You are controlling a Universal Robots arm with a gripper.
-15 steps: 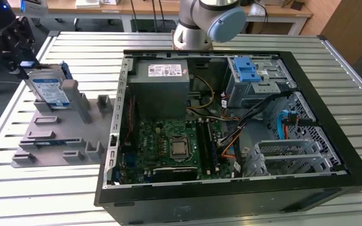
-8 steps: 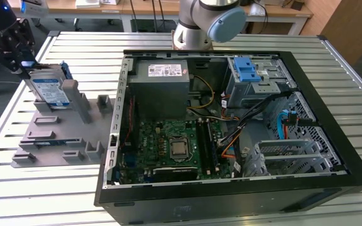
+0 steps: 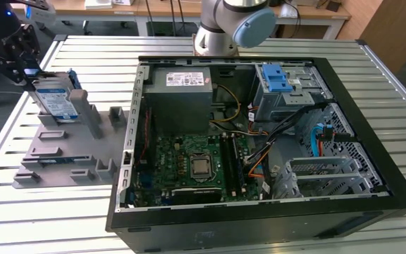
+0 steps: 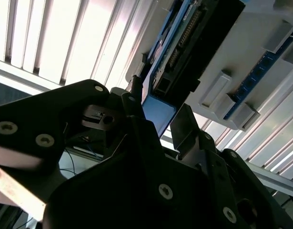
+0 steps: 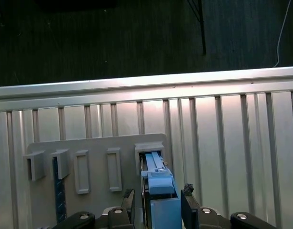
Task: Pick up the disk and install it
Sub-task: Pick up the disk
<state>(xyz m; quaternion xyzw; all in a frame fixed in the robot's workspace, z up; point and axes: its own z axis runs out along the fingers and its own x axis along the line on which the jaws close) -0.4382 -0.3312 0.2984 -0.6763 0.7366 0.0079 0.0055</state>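
1. The table is bare ribbed aluminium, with long parallel slats that shine pale in both wrist views.
2. The computer case is a black metal box lying open on the table; it fills the middle and the exterior view's right.
3. The arm is smooth silver-grey tube with a round blue cap on one joint; its base stands beyond the case.
4. The fixture plate is matt grey plastic, flat, with raised rectangular slots and posts; it lies on the table at the exterior view's left, just beside the case.
5. The motherboard is green and flat in the case floor.
6. The power-supply box is grey sheet metal; it carries a white sticker whose print cannot be made out.
7. The drive cage is silver perforated metal with a blue plastic latch.
8. The disk stands on edge, slightly tilted, in a slot at the fixture's upper-left corner in the exterior view; it is a silver slab in a blue plastic bracket, and its blue-and-white label is not legible; in the first wrist view its blue edge rises out of the slot.
9. The gripper is black and angular and reaches down onto the disk's upper end; in the first wrist view its fingers stand open on either side of the bracket, not yet holding the disk.
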